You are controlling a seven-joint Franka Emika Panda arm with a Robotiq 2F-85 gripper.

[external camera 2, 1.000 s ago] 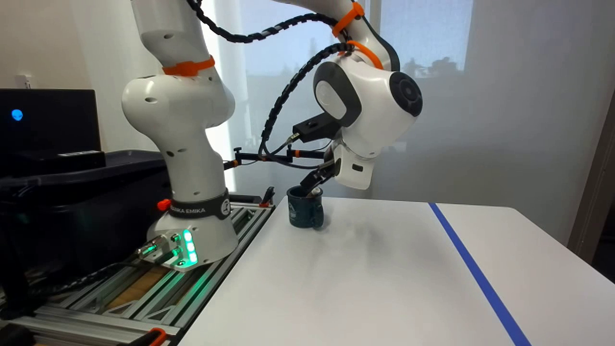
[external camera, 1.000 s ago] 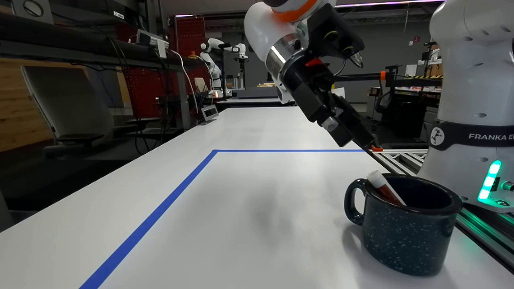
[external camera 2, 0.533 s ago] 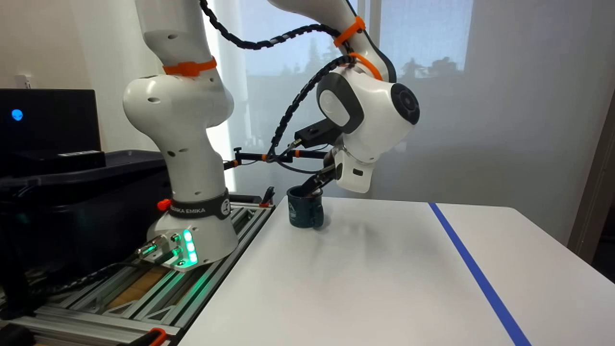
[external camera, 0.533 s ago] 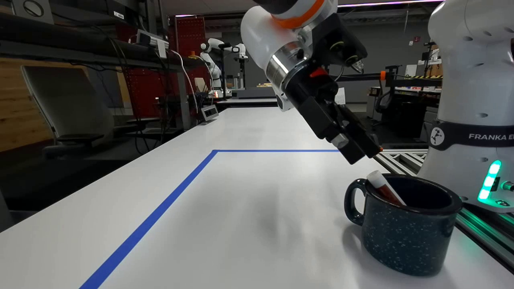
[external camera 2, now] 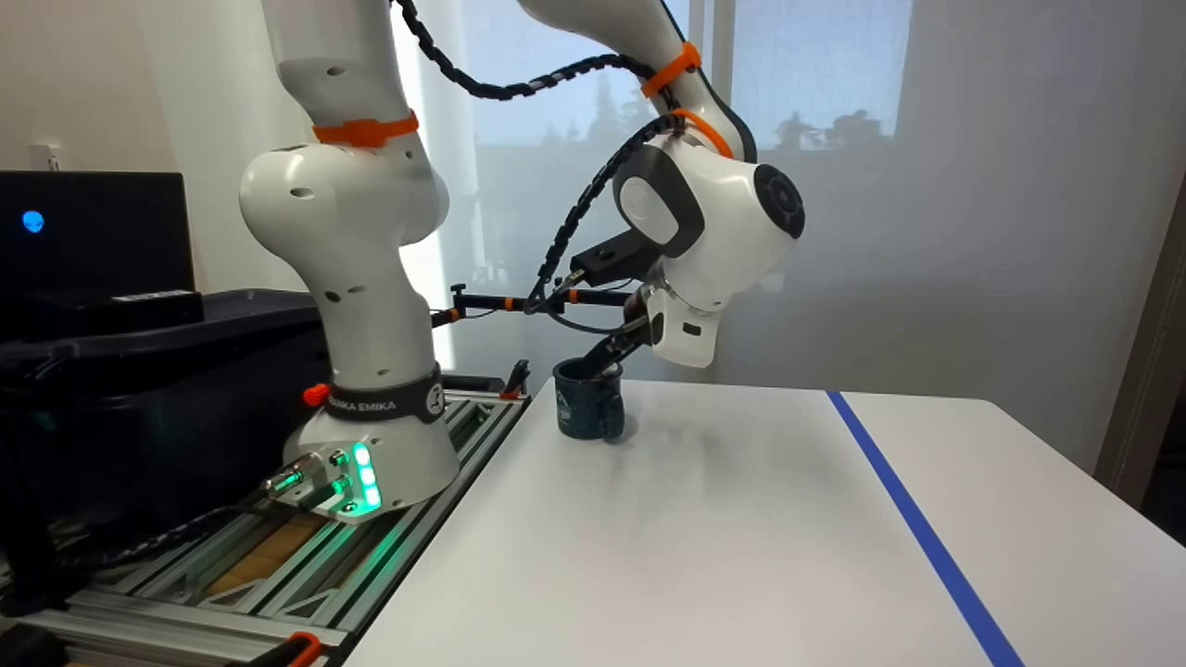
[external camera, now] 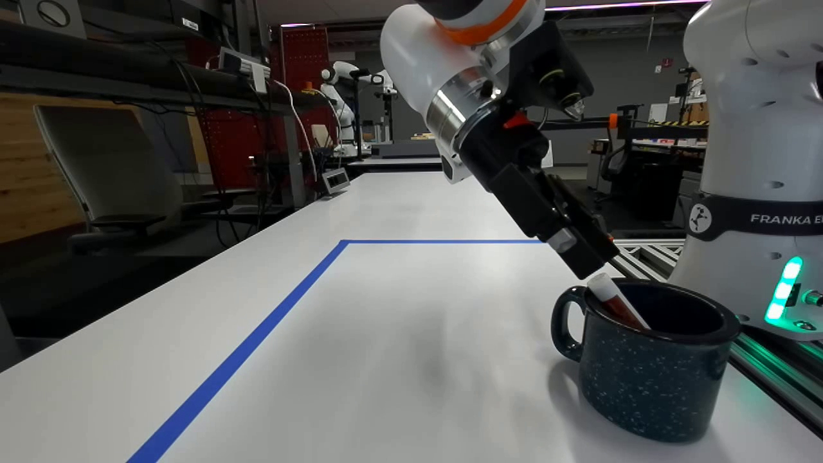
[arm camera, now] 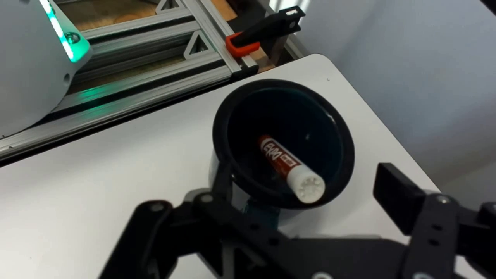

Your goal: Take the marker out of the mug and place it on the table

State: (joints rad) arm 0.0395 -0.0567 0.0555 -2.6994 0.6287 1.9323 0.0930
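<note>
The dark blue speckled mug [external camera: 656, 382] stands upright on the white table [external camera: 411, 360]; it also shows in an exterior view [external camera 2: 582, 409] and in the wrist view [arm camera: 317, 116]. The marker [external camera: 618, 302], reddish with a white end, leans inside the mug, white end up at the rim on the handle side. In the wrist view the marker [arm camera: 286, 162] lies between the spread fingers. My gripper [arm camera: 310, 190] is open and empty. In an exterior view the gripper [external camera: 595, 260] hangs tilted just above the white end. I cannot tell whether it touches the marker.
Metal rails [arm camera: 155, 85] and the robot base [external camera: 752, 257] border the table beside the mug. A black and orange clamp [arm camera: 248, 44] sits near the table corner. Blue tape lines [external camera: 257, 341] run along the tabletop.
My gripper has moved down and closer to the mug, and its fingertips are now just above the marker's white end. The mug and marker have not moved.
</note>
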